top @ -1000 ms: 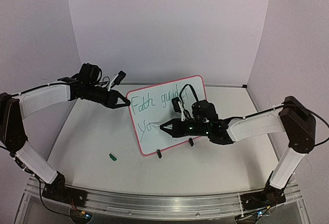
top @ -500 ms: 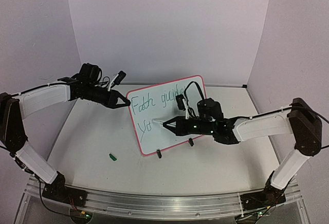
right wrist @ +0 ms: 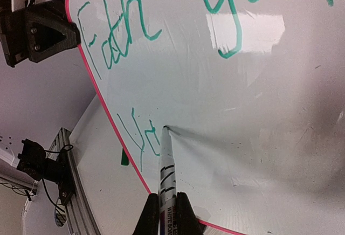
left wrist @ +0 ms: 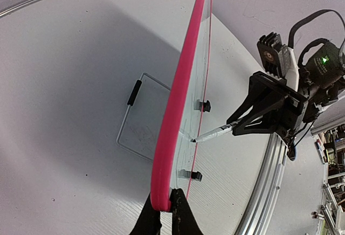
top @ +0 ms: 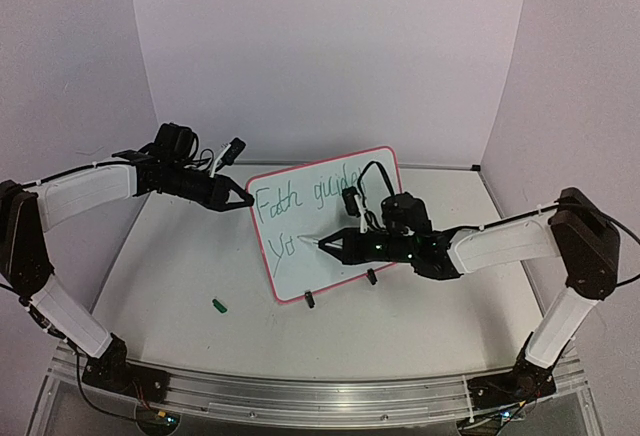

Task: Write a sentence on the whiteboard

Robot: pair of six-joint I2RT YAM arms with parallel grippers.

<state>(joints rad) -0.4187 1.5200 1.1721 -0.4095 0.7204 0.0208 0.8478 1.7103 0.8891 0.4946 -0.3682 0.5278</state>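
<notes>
Whiteboard (top: 312, 268), pink-rimmed with rounded corners, stands tilted on two black clip feet (top: 309, 299) at mid-desk. Its glossy face bears a green cursive sentence (top: 300, 196): "Fath guide" above "Yo". The left end effector (top: 243, 201) pinches the rim at the board's left edge. The right end effector (top: 340, 245) is clamped around a marker (right wrist: 165, 165) whose tip touches the board beside "Yo", and its wrist covers the end of the top line. A small green piece (top: 219, 305) lies nearby on the matte white desk (top: 170, 256). Plain pale walls (top: 330, 46) enclose the scene.
</notes>
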